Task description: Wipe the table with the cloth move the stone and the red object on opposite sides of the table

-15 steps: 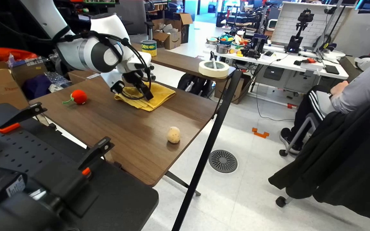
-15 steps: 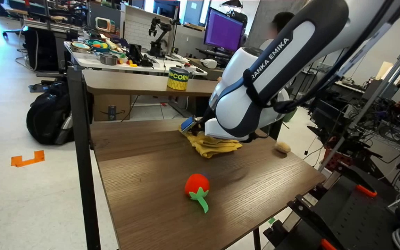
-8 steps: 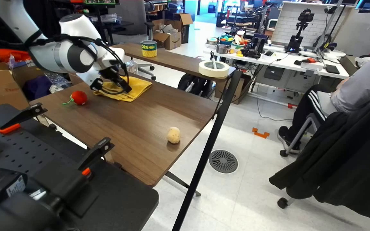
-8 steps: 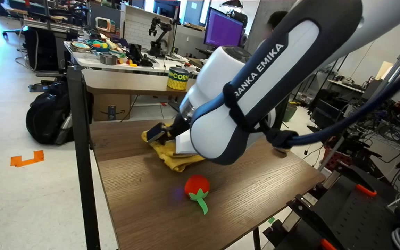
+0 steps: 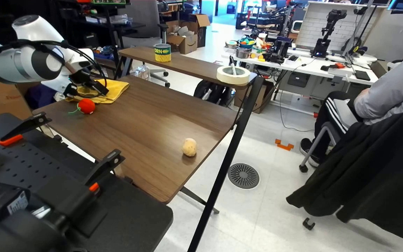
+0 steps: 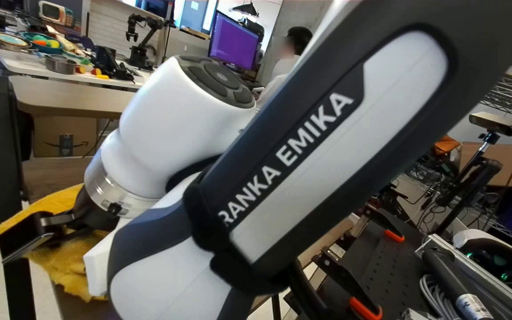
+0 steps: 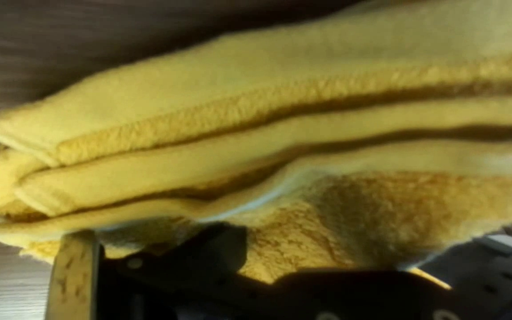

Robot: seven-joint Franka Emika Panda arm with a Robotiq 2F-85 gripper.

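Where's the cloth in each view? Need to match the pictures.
In an exterior view: cloth left of centre, upper half, partly behind the red object.
In an exterior view: cloth at lower left, partly hidden by the arm.
Wrist view: cloth across the middle, side to side.
Shared landmark: the table, brown wood beside the cloth in all three.

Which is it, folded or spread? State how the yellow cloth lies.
Folded: in the wrist view the yellow cloth shows several stacked layers, edges one above another.

Wrist view: cloth (image 7: 260, 142) — cut off right; table (image 7: 38, 53) — blurred.
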